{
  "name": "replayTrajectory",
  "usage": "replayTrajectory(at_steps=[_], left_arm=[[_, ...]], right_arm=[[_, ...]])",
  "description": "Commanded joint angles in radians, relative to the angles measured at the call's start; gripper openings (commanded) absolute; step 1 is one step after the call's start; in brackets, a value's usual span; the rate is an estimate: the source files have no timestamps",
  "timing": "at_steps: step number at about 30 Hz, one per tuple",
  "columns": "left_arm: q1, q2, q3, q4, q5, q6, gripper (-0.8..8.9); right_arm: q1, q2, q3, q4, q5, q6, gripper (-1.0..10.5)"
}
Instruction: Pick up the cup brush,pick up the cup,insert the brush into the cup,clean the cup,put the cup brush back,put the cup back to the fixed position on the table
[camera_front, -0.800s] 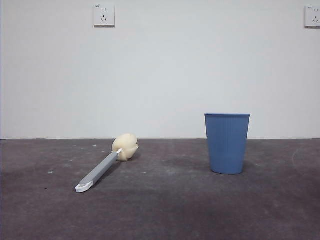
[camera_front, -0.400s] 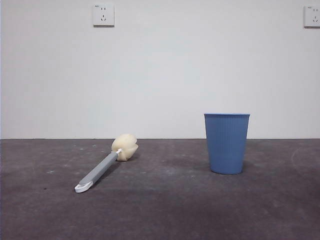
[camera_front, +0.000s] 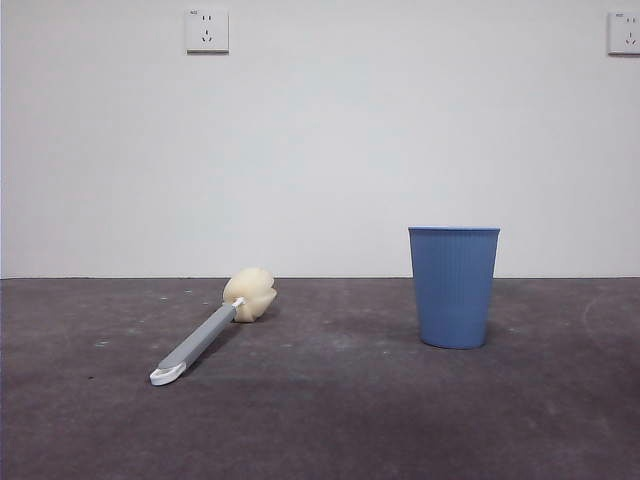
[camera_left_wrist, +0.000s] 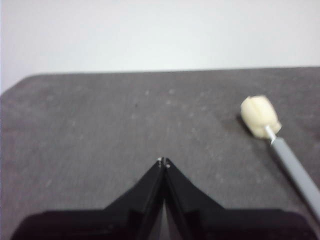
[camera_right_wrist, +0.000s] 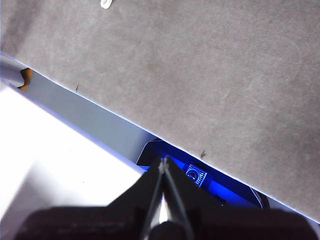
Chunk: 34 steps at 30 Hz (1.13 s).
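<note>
Cup brush (camera_front: 210, 331): lying flat on the counter (camera_front: 330, 420), sponge head toward the wall, white loop nearest the camera.
Cup (camera_front: 454, 287): upright, mouth up, well apart from the brush.
Left end effector (camera_left_wrist: 163, 162): jaws pressed together, empty, above the counter well short of the sponge head and to its left.
Right end effector (camera_right_wrist: 163, 161): jaws pressed together, empty, over the counter's edge.

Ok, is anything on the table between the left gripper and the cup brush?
Nothing visible. In the left wrist view only bare table lies between the shut left gripper and the cup brush. The cup stands well apart from the brush.
</note>
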Motion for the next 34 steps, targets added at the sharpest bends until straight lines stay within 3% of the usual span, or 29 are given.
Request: replayTrajectory(at_steps=[1, 30, 34], left_arm=[[0.003, -0.02, -0.014, -0.071, 0.0, -0.011, -0.03], [0.002, -0.019, -0.014, -0.07, 0.01, -0.014, -0.03], [0.002, -0.019, -0.014, -0.07, 0.01, -0.014, -0.03]], right_arm=[[0.002, -0.003, -0.004, 0.005, 0.003, 0.009, 0.0], [0.001, -0.003, -0.004, 0.009, 0.006, 0.009, 0.0], [-0.052, -0.042, -0.004, 0.085, 0.095, -0.176, 0.0]])
